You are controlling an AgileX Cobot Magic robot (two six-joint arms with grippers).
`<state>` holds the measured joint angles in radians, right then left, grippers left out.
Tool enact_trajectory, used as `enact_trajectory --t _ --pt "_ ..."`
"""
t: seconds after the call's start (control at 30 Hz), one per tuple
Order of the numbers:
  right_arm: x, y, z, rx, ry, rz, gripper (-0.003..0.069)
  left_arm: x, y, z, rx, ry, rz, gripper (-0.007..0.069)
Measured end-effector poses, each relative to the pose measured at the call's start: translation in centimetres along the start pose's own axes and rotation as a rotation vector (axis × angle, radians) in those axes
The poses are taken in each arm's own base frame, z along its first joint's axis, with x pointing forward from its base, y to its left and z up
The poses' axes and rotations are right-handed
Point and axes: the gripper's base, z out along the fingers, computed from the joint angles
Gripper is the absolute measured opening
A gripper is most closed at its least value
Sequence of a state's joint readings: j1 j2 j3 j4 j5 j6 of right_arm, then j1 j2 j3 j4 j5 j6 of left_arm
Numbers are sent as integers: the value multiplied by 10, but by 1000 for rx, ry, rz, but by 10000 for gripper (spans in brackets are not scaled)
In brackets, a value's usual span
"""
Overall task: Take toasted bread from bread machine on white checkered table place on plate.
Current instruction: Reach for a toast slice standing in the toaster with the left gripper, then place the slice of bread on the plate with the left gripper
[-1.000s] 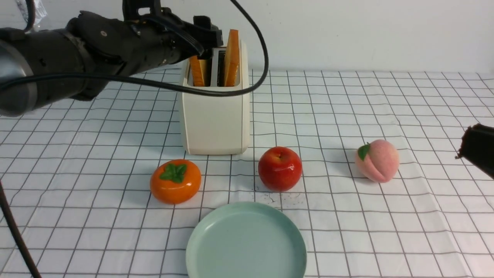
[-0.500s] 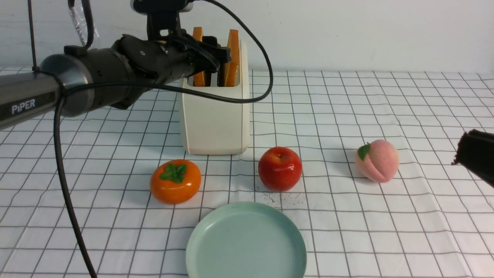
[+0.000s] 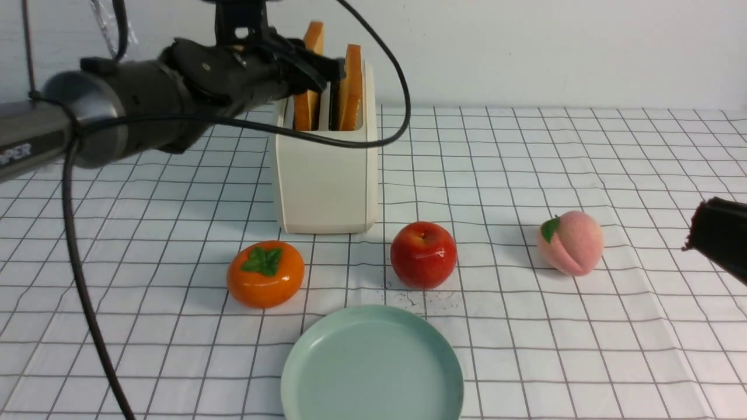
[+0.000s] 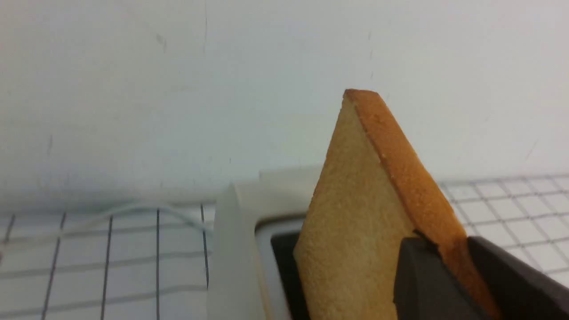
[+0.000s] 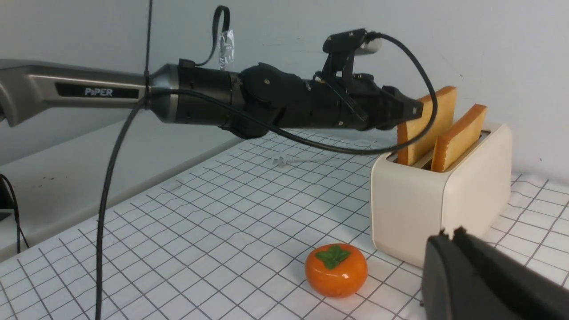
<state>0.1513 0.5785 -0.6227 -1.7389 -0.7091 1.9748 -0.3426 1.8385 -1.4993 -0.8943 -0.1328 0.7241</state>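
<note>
On the counter (image 3: pixel 583 146) the bread machine (image 3: pixel 324 175) stands behind the bare plate (image 3: pixel 372 361), well apart from it. One slice of toasted bread (image 4: pixel 355 213) sits tilted, partly out of the left slot; the second slice (image 3: pixel 350 87) stands in the right slot. Best lift the gripped slice straight up until it clears the slot, without dragging the machine or brushing its neighbour. The left fingers (image 4: pixel 426 284) are clamped on that slice's crust edge; the right fingers (image 5: pixel 444 275) are pressed together, holding nothing

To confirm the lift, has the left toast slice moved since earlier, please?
Yes: the left toast slice has risen higher out of the bread machine.
</note>
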Motion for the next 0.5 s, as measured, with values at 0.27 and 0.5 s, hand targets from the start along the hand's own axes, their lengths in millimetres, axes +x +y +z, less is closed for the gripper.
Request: enact_trajectory --t 0.27,0.5 --pt "0 0 0 0 0 24 0 -86 -34 -103 331 5 -54 83" --pt "0 1 0 -8 3 27 3 -72 -48 -161 507 448 -66 83"
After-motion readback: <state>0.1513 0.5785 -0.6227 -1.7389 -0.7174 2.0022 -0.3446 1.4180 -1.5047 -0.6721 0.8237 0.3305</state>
